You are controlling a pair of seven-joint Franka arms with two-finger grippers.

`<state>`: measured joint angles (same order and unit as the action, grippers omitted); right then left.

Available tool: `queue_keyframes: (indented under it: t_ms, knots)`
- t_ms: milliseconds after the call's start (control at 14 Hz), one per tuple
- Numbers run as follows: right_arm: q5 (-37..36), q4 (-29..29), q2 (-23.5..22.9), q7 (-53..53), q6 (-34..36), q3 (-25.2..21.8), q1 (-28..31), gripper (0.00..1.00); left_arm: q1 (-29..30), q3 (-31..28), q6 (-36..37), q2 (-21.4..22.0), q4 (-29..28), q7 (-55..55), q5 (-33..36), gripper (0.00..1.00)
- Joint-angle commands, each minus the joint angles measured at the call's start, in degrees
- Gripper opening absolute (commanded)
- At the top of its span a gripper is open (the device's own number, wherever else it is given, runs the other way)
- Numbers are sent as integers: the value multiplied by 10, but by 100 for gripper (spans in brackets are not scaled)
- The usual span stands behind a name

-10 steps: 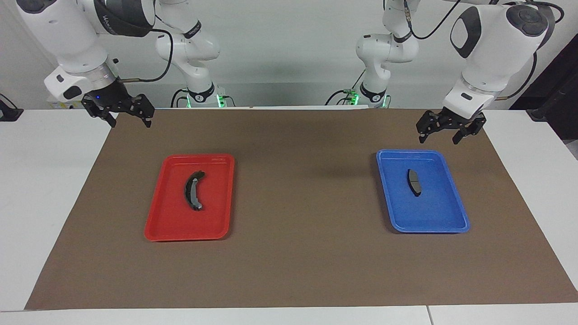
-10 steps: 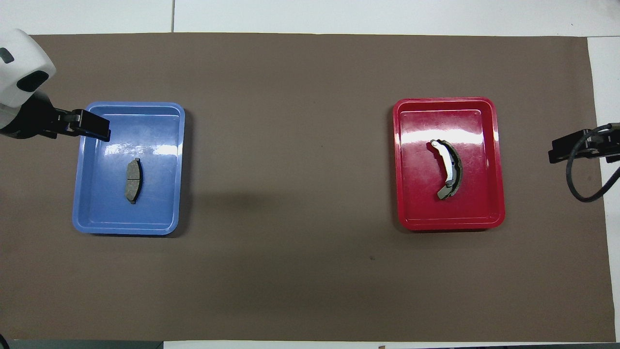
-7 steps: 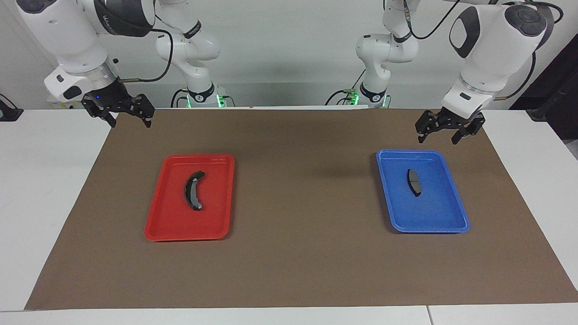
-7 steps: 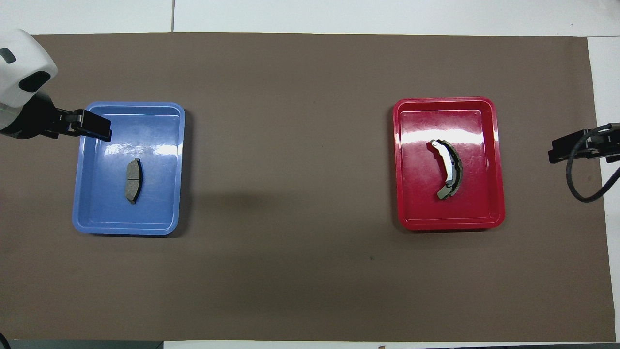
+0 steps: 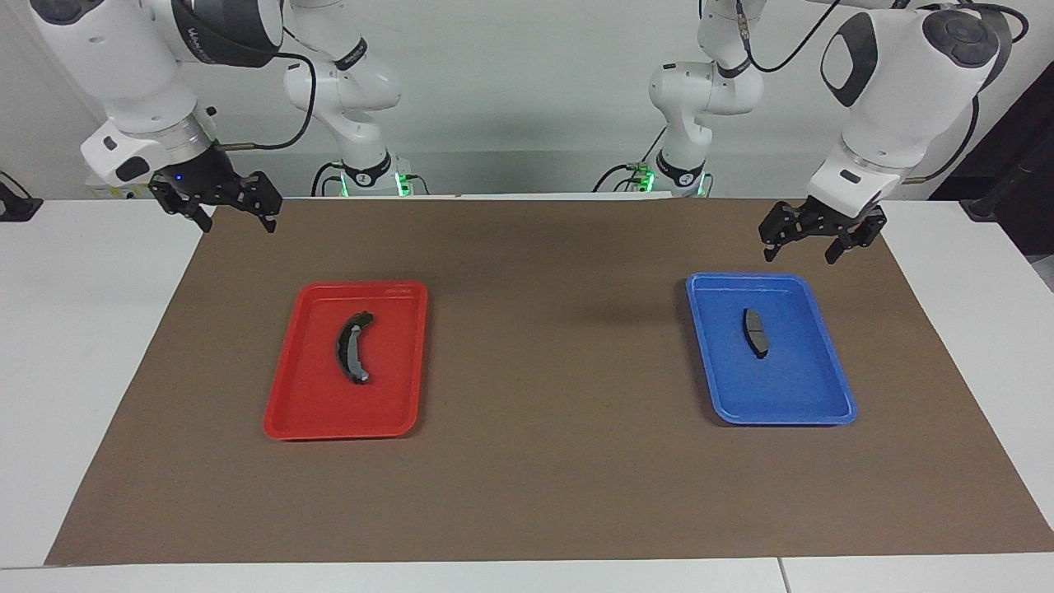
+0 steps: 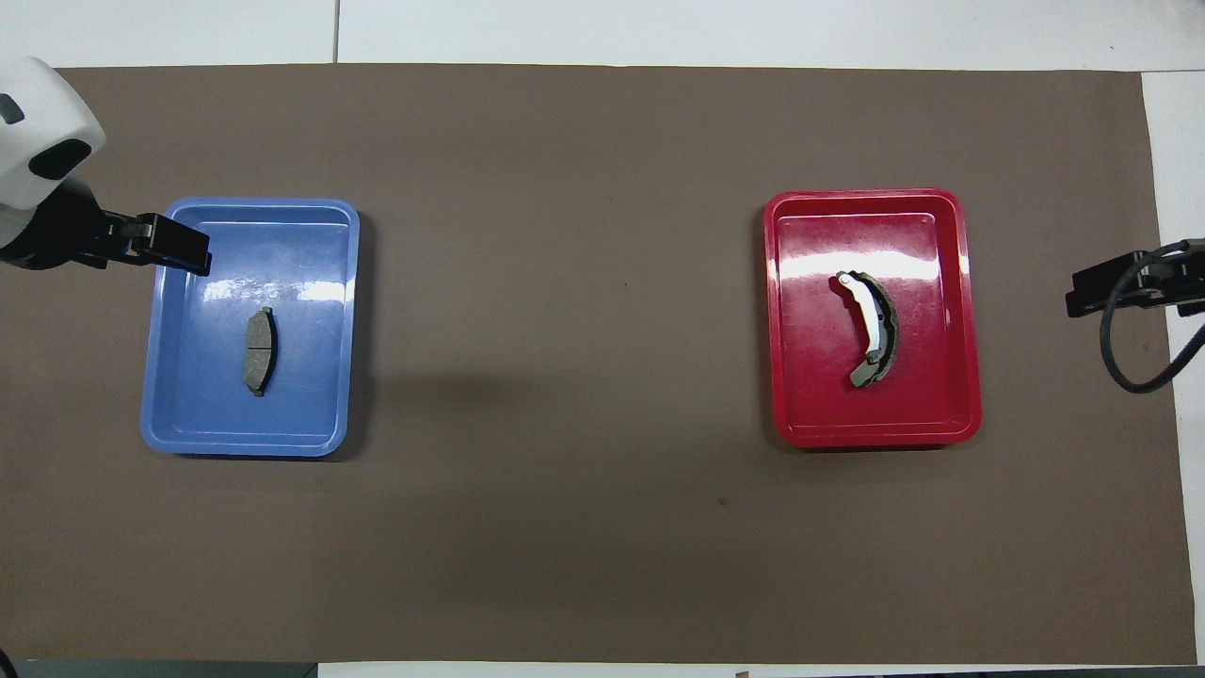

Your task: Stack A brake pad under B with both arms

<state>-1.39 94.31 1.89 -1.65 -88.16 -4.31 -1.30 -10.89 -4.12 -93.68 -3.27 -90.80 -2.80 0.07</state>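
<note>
The A brake pad (image 5: pixel 755 333), short and dark grey, lies in a blue tray (image 5: pixel 782 417) toward the left arm's end of the table; it also shows in the overhead view (image 6: pixel 259 351). B (image 5: pixel 352 346), the long curved crescent pad, lies in a red tray (image 5: pixel 338 430) toward the right arm's end, also seen from overhead (image 6: pixel 872 330). My left gripper (image 5: pixel 799 249) is open and empty, up in the air over the blue tray. My right gripper (image 5: pixel 236 221) is open and empty, over the mat's side edge, well apart from the red tray.
A brown mat (image 5: pixel 552 371) covers most of the white table. The blue tray (image 6: pixel 245 447) and red tray (image 6: pixel 875 435) sit far apart on it, with bare mat between them. A black cable (image 6: pixel 1130 367) hangs by the right gripper (image 6: pixel 1083 297).
My left gripper has not moved. The right gripper, the pads and the trays have not moved.
</note>
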Motion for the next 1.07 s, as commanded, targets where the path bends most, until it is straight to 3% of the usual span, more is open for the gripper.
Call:
queue_keyframes:
  t_ms: [0, 429, 643, 1000]
  knots:
    - [5, 3, 6, 5, -3, 1, 2, 99, -1, -24, 9, -5, 7, -37, 8, 99]
    - [4, 6, 6, -7, -23, 4, -8, 99, -1, -69, -83, 5, -87, -98, 8, 99]
    - [5, 9, 6, -8, -25, 4, -12, 99, -2, -69, -136, 5, -160, -96, 8, 99]
    - [20, 82, 22, -6, -110, 4, -36, 99, -4, -62, -281, 5, -292, -93, 8, 99]
